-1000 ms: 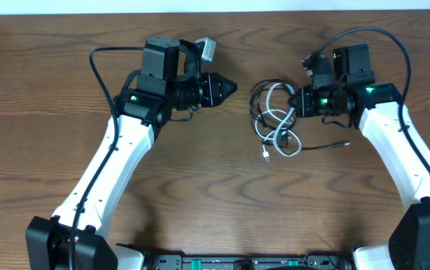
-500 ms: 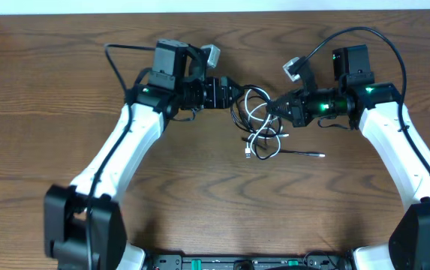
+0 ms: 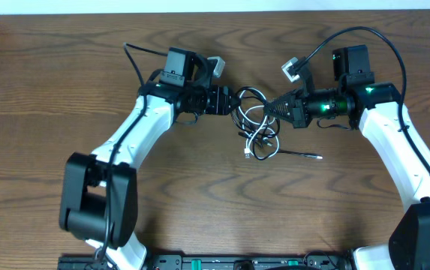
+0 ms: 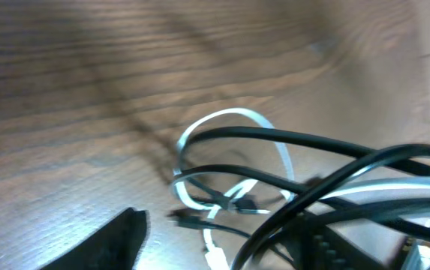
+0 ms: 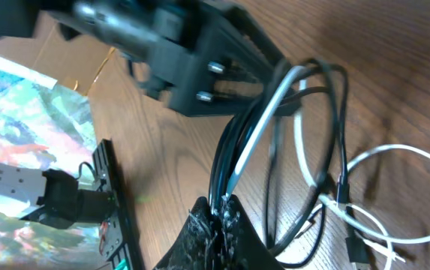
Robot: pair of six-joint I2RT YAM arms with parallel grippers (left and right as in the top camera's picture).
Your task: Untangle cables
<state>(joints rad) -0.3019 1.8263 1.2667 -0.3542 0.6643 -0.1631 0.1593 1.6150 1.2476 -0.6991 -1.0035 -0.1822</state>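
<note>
Centrally, cables [image 3: 254, 124] hanging as one tangle above wooden table [image 3: 199, 195], between both grippers. At tangle's right edge, right gripper [image 3: 273, 107] pinching bundle of black and white strands, jaws closed tight on them. At tangle's left edge, left gripper [image 3: 235, 100] sitting with jaws standing apart, gripping nothing; black cord [image 4: 290, 137] crossing just ahead of them, white cord [image 4: 226, 115] looping beyond. Below tangle, white plug end [image 3: 246, 154] hanging loose; black plug end [image 3: 318, 157] trailing off to right.
</note>
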